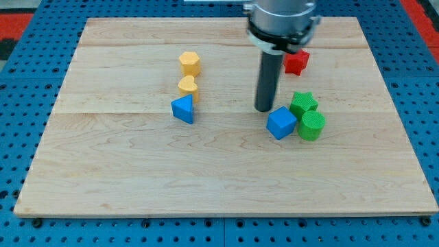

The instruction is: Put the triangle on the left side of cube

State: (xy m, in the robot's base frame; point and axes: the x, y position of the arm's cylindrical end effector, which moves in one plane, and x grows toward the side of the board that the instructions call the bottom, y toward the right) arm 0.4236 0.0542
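Note:
A blue triangle block (183, 109) lies left of the board's middle. A blue cube (281, 123) lies to the right of the middle, far to the right of the triangle. My tip (264, 109) rests on the board just above and left of the cube, close to its upper-left corner; I cannot tell whether they touch. The tip is well to the right of the triangle.
A yellow hexagonal block (190, 63) and a yellow rounded block (188, 87) stand just above the triangle. A green star block (303, 103) and a green cylinder (312, 126) crowd the cube's right side. A red block (296, 62) sits behind the rod. The wooden board (103, 171) lies on blue pegboard.

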